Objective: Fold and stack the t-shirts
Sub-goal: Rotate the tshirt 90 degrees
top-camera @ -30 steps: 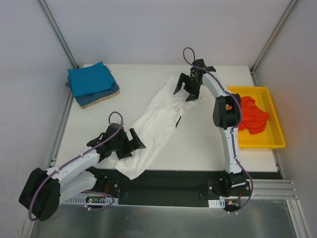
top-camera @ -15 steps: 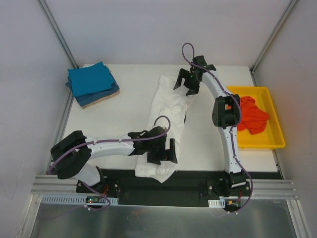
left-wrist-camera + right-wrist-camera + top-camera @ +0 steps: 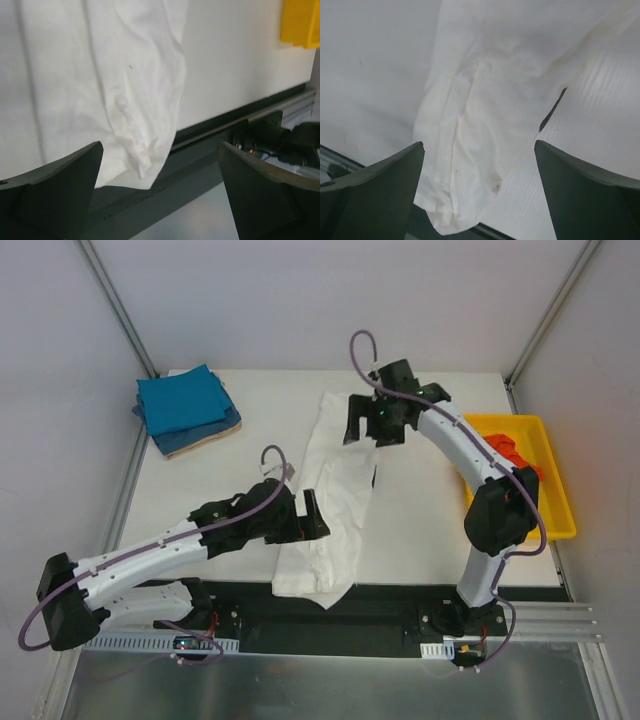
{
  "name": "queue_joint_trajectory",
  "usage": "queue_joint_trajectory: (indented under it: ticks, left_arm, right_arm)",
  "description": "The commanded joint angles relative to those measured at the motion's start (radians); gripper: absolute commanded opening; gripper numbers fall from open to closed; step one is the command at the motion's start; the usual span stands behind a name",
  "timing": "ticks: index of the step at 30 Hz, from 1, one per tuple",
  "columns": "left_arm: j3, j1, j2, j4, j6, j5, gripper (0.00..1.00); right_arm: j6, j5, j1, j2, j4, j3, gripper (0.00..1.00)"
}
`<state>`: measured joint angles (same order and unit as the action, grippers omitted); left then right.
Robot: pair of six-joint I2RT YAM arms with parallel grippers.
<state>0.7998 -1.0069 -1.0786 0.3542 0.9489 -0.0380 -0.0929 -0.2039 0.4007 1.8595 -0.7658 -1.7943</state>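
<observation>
Left gripper (image 3: 159, 147): fingers spread wide, holding nothing, hovering low over the near end of the white t-shirt (image 3: 100, 75). Right gripper (image 3: 479, 145): same, wide apart and empty, over the shirt's far end. The shirt lies as a long narrow strip running near-to-far down the middle of the table (image 3: 240, 470). It's wrinkled, and the near end droops off the front edge onto the black rail (image 3: 380, 602). A dark sliver shows at its right edge, likely the print. The finished pile sits at the far left corner, folded teal-blue shirts (image 3: 180, 400) on top of a tan one (image 3: 205, 440). An orange-red shirt (image 3: 500, 445) waits crumpled in the yellow tray (image 3: 558, 495) on the right. Handling call: thin cloth, light and fully limp, so it will sag and bunch wherever it's unsupported. It should slide easily on the smooth tabletop. I'd pinch at the edges, left at the overhanging hem corner and right at the far corner. Both layers need to be caught, or the top layer peels away.
</observation>
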Motion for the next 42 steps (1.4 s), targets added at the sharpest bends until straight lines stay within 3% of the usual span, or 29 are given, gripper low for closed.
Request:
queue_joint_trajectory:
  ticks: [1,8,11,17,21,30,34,38,42]
  left_arm:
    - [-0.046,0.14,0.14,0.19,-0.039,-0.089,0.99]
    - [-0.155,0.241,0.345,0.235,-0.027,-0.128,0.99]
    - [-0.175,0.245,0.355,0.239,-0.022,-0.126,0.99]
    - [-0.166,0.251,0.28,0.239,-0.038,-0.138,0.99]
    - [-0.134,0.254,0.217,0.236,-0.058,-0.143,0.99]
    - [-0.102,0.274,0.128,0.177,-0.108,-0.102,0.99]
    - [-0.086,0.272,0.086,0.161,-0.131,-0.077,0.99]
    - [-0.083,0.269,0.077,0.152,-0.16,-0.043,0.99]
    - [-0.096,0.246,0.085,0.144,-0.16,-0.031,0.99]
  right_arm:
    - [-0.062,0.052,0.154,0.001,0.025,0.246,0.96]
    - [-0.122,0.05,0.259,0.036,0.103,0.362,0.96]
    - [-0.126,0.113,0.251,0.096,0.076,0.339,0.96]
    - [-0.12,0.087,0.193,0.242,0.056,0.274,0.96]
    - [-0.09,0.077,0.124,0.319,0.023,0.196,0.96]
    - [-0.007,0.051,0.026,0.529,-0.161,-0.287,0.96]
    - [-0.004,0.043,0.029,0.416,-0.133,-0.249,0.96]
    - [-0.007,0.06,0.035,0.192,-0.07,-0.073,0.96]
    - [0.085,0.082,0.07,-0.09,0.031,0.226,0.96]
